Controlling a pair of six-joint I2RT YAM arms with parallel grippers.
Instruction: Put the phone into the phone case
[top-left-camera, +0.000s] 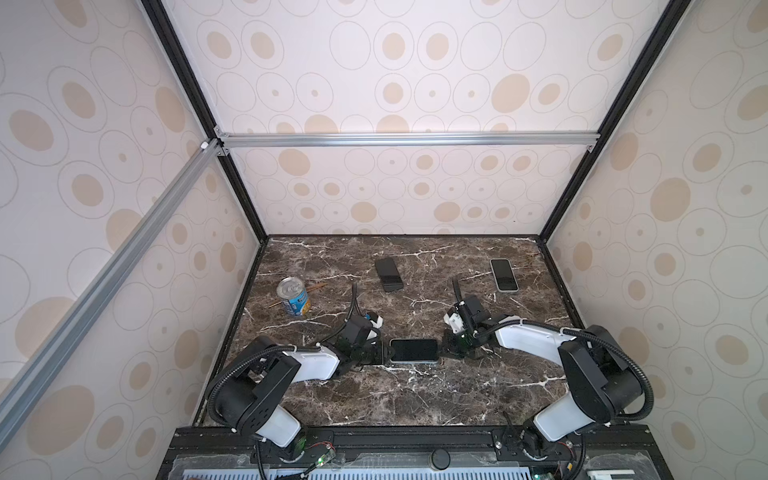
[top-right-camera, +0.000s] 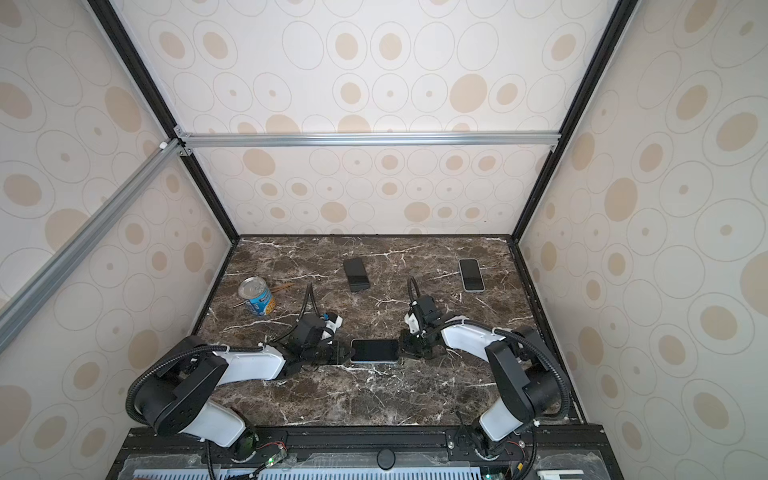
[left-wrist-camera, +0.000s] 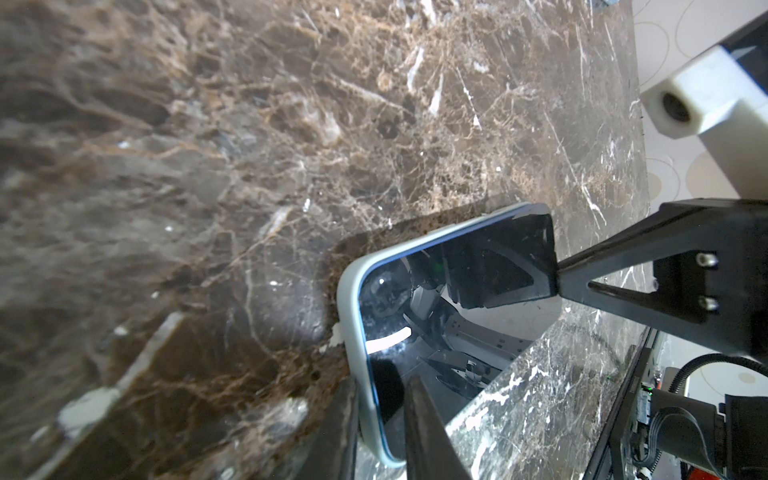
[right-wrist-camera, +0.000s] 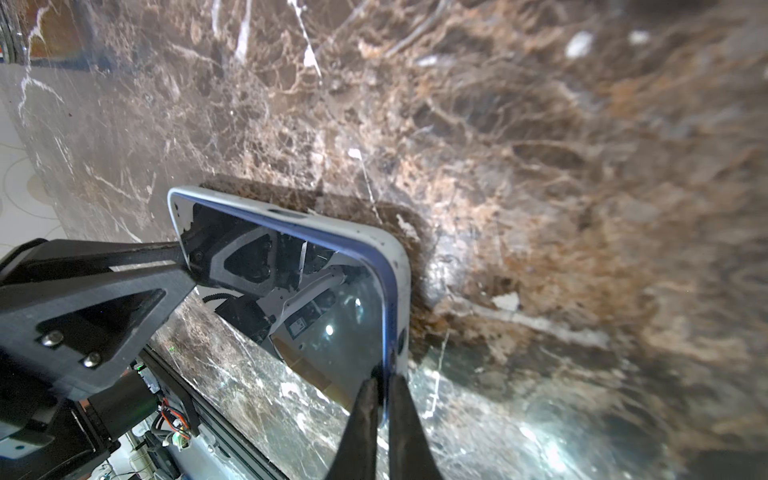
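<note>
While each pair of fingers (left-wrist-camera: 424, 432) straddles one short end of the phone (top-left-camera: 414, 350), with left gripper (top-left-camera: 385, 353) still closing and right gripper (top-left-camera: 441, 352) clamped on it, the phone sits at the table's (top-left-camera: 415, 399) front middle, ringed by the pale phone case (left-wrist-camera: 348, 316).

Seating it looks like the step in hand. Next, probably, the corners need pressing home before the grippers let go.

Counted: three phones in all — besides the gripped one, a dark spare (top-left-camera: 388, 274) and a white-rimmed spare (top-left-camera: 503, 275) at the back — one can (top-left-camera: 294, 296) and one thin stick (top-left-camera: 316, 286).

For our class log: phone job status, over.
Left gripper still closing, right gripper shut, fingers on opposite ends of phone. Phone looks seated in pale case. Far back: can, dark phone, white phone.
</note>
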